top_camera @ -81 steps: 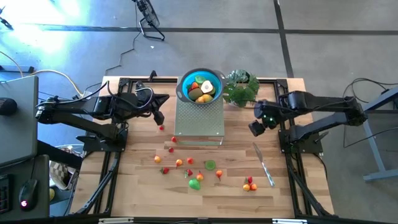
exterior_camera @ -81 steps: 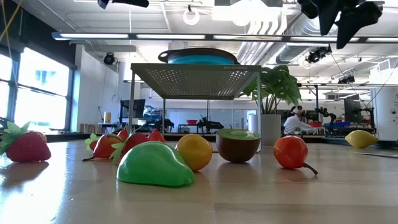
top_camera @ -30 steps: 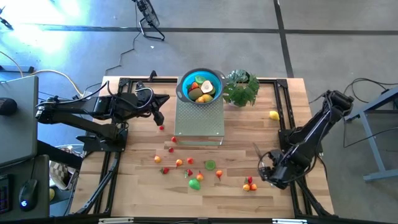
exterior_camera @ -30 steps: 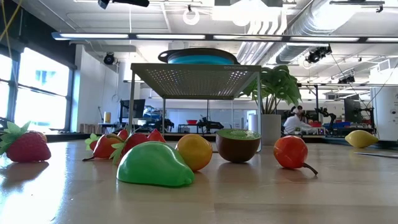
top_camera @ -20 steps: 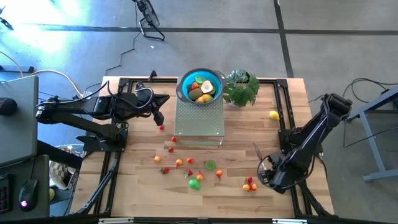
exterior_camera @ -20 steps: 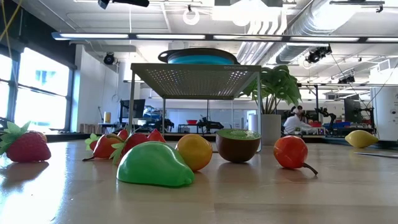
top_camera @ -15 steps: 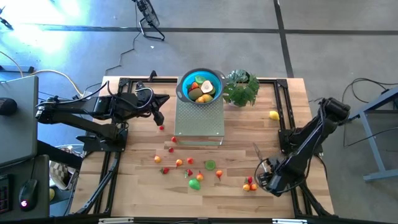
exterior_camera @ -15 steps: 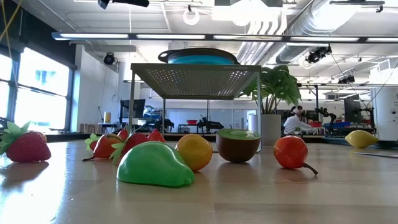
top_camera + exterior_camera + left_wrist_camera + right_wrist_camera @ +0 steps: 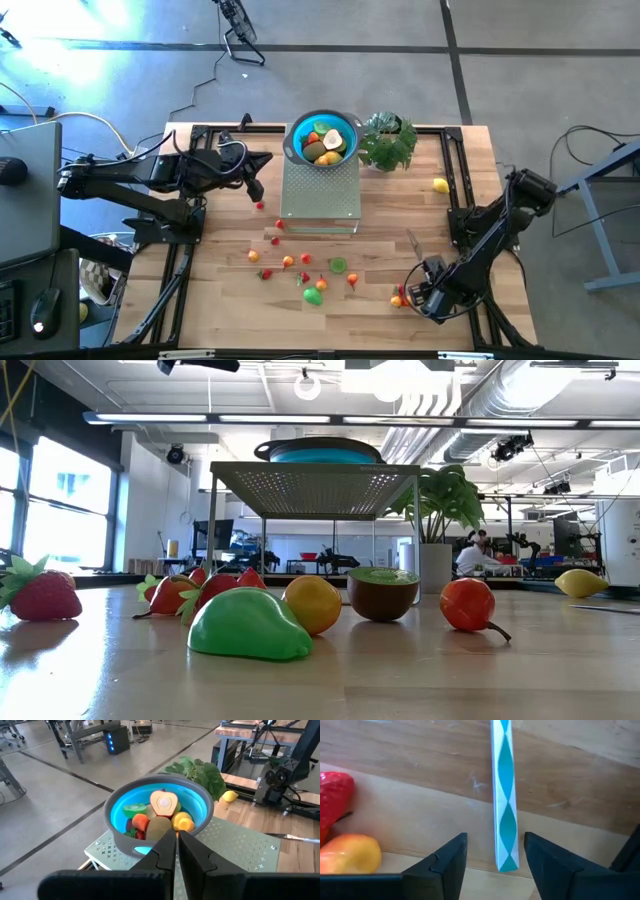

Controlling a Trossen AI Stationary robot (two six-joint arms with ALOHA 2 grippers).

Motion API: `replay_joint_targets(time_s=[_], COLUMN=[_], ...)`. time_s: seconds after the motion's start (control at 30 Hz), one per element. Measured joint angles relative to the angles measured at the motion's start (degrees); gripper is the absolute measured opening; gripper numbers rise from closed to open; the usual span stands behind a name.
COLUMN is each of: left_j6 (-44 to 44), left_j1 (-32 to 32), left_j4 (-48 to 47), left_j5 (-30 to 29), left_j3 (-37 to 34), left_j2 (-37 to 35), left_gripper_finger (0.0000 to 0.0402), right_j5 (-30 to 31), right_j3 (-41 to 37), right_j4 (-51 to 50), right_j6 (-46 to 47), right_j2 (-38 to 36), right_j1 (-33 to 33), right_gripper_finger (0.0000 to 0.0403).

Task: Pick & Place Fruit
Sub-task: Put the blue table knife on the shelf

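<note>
Knife (image 9: 504,795) lies between right end effector (image 9: 495,862) fingers, beside fruit (image 9: 340,835)

Off-task items on the wooden table (image 9: 220,300)

Blue bowl (image 9: 322,139) sits atop the perforated metal stand (image 9: 320,188); leafy plant (image 9: 388,141) just beside it, silver knife (image 9: 421,262) lying flat well apart toward the near right.

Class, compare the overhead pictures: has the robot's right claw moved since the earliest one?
Yes. The right claw has moved from beside the leafy green potted plant to the table's near side, and now sits by the small red and orange toy fruits.
</note>
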Motion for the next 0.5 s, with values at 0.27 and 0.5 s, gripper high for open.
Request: replay_joint_targets(time_s=[0.27,0.5], left_j6=[-0.2,-0.2], left_j1=[0.0,0.0], left_j4=[-2.5,-2.5], left_j5=[0.0,0.0], left_j3=[0.0,0.0], left_j2=[0.0,0.0], left_gripper_finger=[0.0014,0.0014], right_j5=[1.5,1.5], right_j3=[0.1,0.1], right_j4=[0.3,0.5], right_j6=[-0.9,-0.9], right_j2=[0.4,0.5], right_j1=[0.0,0.0], right_gripper_finger=[0.0152,0.0104])
